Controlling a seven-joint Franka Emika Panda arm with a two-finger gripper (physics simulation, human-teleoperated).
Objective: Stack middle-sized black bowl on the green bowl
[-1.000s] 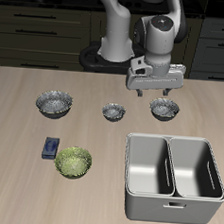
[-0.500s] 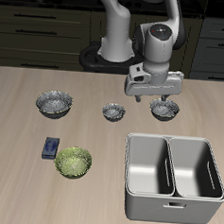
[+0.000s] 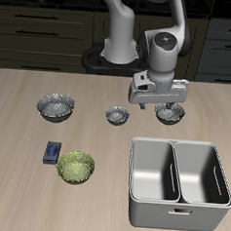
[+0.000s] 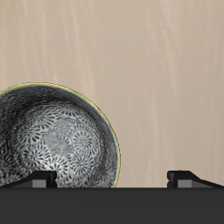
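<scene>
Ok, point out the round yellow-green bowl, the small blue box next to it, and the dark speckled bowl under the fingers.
Round yellow-green bowl (image 3: pixel 75 167): exterior view, mottled inside.
Small blue box (image 3: pixel 52 151): exterior view, top face.
Dark speckled bowl (image 4: pixel 52 136): wrist view, shiny patterned inside.

The middle-sized black bowl (image 3: pixel 169 113) sits upright on the table, a round dark bowl with a shiny, silvery-speckled inside; in the wrist view (image 4: pixel 54 136) its inside shows a fine flowery pattern under a thin pale rim. It stands farther back than the two-compartment bin, just behind the bin's back rim, and part of it is hidden from the front. The green bowl (image 3: pixel 76 167) also sits upright, round and yellow-green with a lighter leaf-like mottling inside. It lies beside the bin, nearer the table's front edge, well apart from the black bowl
</scene>
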